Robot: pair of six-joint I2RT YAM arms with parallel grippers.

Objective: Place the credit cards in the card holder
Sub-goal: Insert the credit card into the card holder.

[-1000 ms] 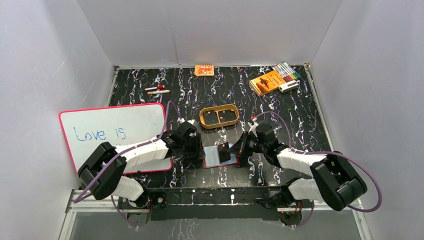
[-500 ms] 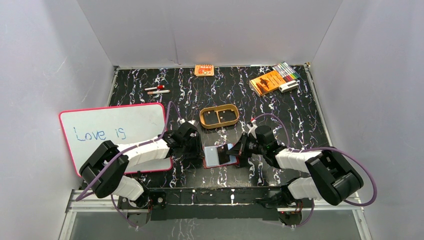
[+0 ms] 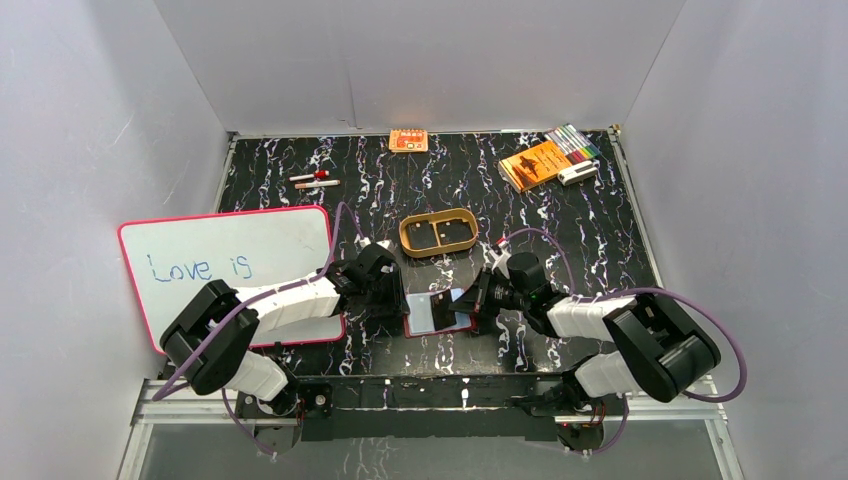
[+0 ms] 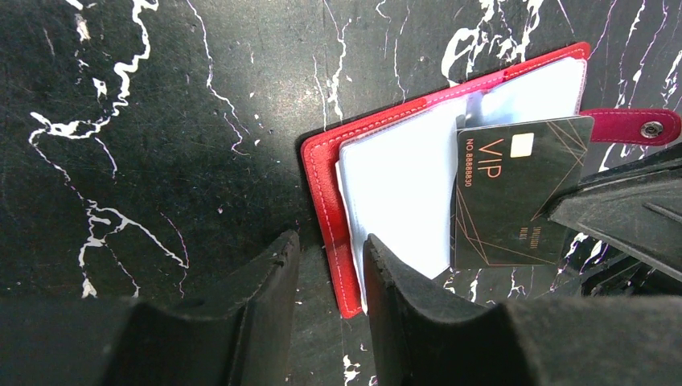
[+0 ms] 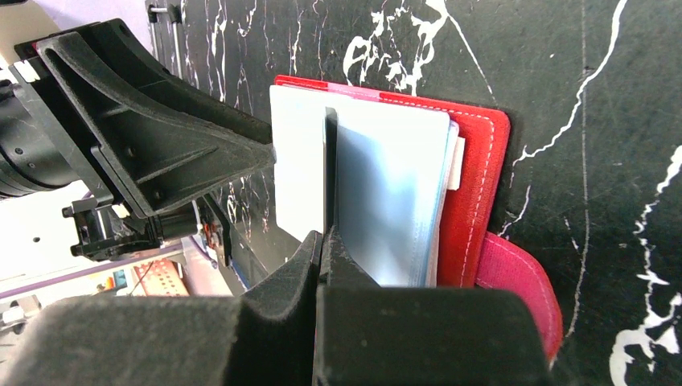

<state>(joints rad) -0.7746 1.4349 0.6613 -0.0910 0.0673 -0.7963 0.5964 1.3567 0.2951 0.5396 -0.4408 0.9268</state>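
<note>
The dark red card holder (image 3: 432, 314) lies open near the table's front edge, its pale pockets facing up. My left gripper (image 4: 330, 241) is open and straddles the holder's red left edge (image 4: 322, 185), one finger (image 4: 402, 297) resting on the inner page. My right gripper (image 5: 324, 237) is shut on a dark credit card (image 4: 515, 193) marked VIP. That card (image 5: 330, 161) lies slanted over the holder's pale sleeves (image 5: 386, 193). The snap tab (image 4: 635, 127) sticks out on the right. Other dark cards lie in the tan tray.
A tan oval tray (image 3: 438, 233) sits just behind the holder. A whiteboard (image 3: 230, 265) lies at the left under my left arm. At the back are two pens (image 3: 314, 180), an orange packet (image 3: 408, 140), an orange booklet (image 3: 533, 164) and markers (image 3: 573, 142).
My right gripper has edged left over the holder, and the dark card still lies slanted over the pockets. The left gripper has stayed put.
</note>
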